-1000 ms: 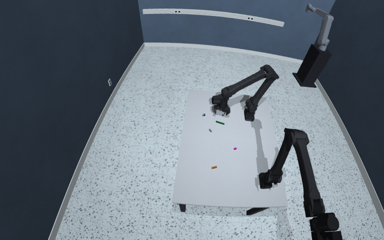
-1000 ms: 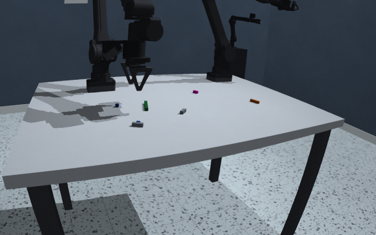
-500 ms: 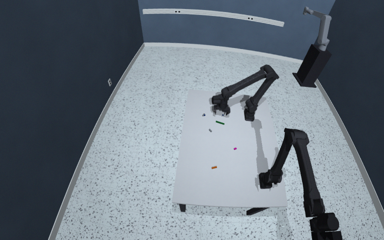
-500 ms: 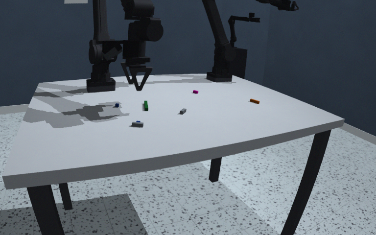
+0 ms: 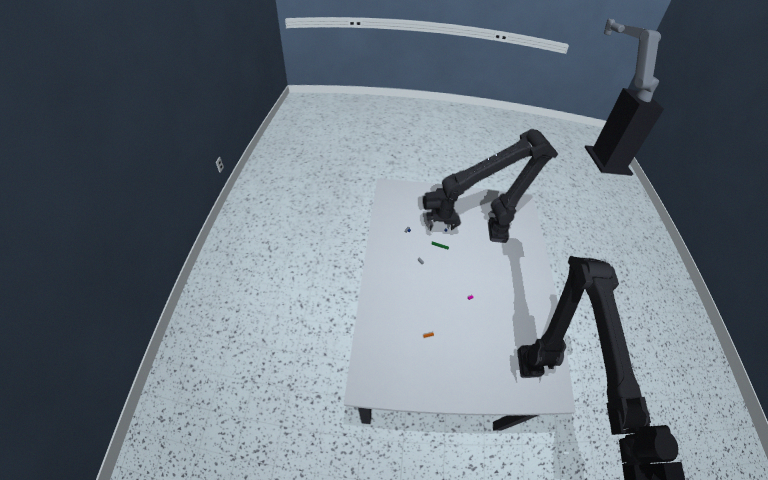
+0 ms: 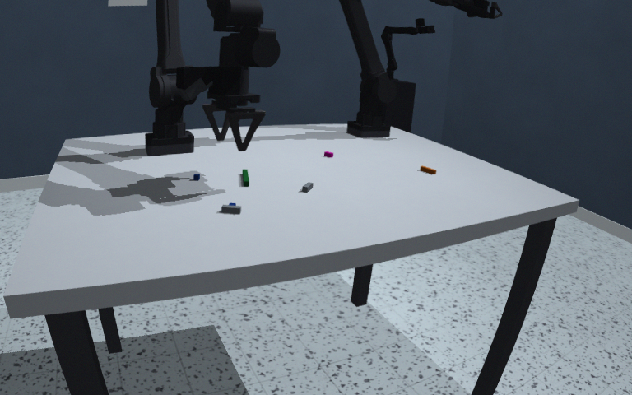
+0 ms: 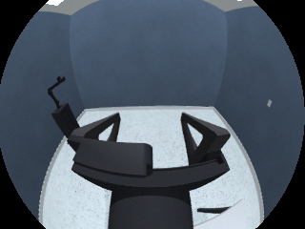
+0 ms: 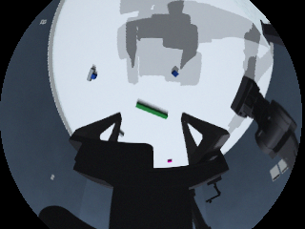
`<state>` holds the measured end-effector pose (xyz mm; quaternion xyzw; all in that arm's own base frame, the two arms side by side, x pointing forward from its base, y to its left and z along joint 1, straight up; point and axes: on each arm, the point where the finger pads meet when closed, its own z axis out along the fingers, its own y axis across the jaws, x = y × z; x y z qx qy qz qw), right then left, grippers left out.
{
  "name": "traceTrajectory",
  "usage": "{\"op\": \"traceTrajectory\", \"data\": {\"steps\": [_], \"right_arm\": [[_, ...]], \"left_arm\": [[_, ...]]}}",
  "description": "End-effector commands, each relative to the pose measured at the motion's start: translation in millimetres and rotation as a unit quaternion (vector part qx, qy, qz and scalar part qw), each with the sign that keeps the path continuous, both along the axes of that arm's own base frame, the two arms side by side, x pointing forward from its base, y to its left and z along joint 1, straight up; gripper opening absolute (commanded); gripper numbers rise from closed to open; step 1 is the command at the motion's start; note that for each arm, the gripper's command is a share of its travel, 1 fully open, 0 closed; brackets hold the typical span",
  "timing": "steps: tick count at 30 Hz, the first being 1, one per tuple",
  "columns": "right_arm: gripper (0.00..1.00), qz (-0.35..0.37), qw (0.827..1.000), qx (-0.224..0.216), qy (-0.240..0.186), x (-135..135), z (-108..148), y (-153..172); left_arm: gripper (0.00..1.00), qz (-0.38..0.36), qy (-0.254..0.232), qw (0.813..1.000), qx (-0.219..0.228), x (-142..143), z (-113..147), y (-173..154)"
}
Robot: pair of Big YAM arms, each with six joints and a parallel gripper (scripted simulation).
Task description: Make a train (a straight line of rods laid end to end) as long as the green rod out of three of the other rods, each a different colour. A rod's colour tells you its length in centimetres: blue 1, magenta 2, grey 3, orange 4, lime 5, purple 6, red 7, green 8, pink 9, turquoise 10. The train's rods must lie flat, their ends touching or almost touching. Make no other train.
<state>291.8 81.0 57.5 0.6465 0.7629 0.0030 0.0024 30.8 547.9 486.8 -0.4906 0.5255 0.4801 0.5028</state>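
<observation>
Ideally, the right tool [image 5: 441,227] [image 6: 231,145] [image 8: 151,115], wide and bare, should be squared to the lone grey rod [image 5: 420,260] [image 6: 307,187] [image 8: 121,133], well apart from the orange rod [image 5: 428,335] [image 6: 427,169], and centred before closing low; the left tool [image 6: 499,16] [image 7: 151,115], also wide, is best kept off the counter [image 5: 390,367] [image 6: 373,219] [image 8: 71,95].
</observation>
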Motion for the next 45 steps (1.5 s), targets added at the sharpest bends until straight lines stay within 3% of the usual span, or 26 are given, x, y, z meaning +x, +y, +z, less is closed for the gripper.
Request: {"op": "traceTrajectory", "data": {"steps": [1, 9, 24, 26, 27, 41, 43, 44, 45], "right_arm": [[1.0, 0.083, 0.996, 0.002, -0.011, 19.1, 12.7, 11.8], [1.0, 0.167, 0.986, 0.001, -0.011, 22.3, 12.9, 17.6], [1.0, 0.385, 0.923, -0.003, -0.014, 31.4, 13.2, 33.8], [1.0, 0.385, 0.923, -0.003, -0.014, 31.4, 13.2, 33.8], [1.0, 0.417, 0.909, -0.003, -0.015, 32.7, 13.2, 36.4], [1.0, 0.582, 0.813, -0.007, -0.017, 39.7, 13.1, 50.9], [1.0, 0.582, 0.813, -0.007, -0.017, 39.7, 13.1, 50.9], [1.0, 0.61, 0.792, -0.007, -0.016, 39.9, 12.0, 52.5], [1.0, 0.619, 0.785, -0.008, -0.017, 41.3, 13.0, 54.6]], "left_arm": [[1.0, 0.005, -0.006, 1.0, 0.016, -4.8, 13.7, -3.6], [1.0, 0.005, -0.006, 1.0, 0.016, -4.8, 13.7, -3.6], [1.0, 0.005, -0.006, 1.0, 0.016, -4.8, 13.7, -3.6], [1.0, 0.005, -0.006, 1.0, 0.016, -4.8, 13.7, -3.6], [1.0, 0.005, -0.006, 1.0, 0.016, -4.8, 13.7, -3.6], [1.0, 0.005, -0.006, 1.0, 0.016, -4.8, 13.7, -3.6], [1.0, 0.005, -0.006, 1.0, 0.016, -4.8, 13.7, -3.6], [1.0, 0.005, -0.006, 1.0, 0.016, -4.8, 13.7, -3.6], [1.0, 0.005, -0.006, 1.0, 0.016, -4.8, 13.7, -3.6]]}}
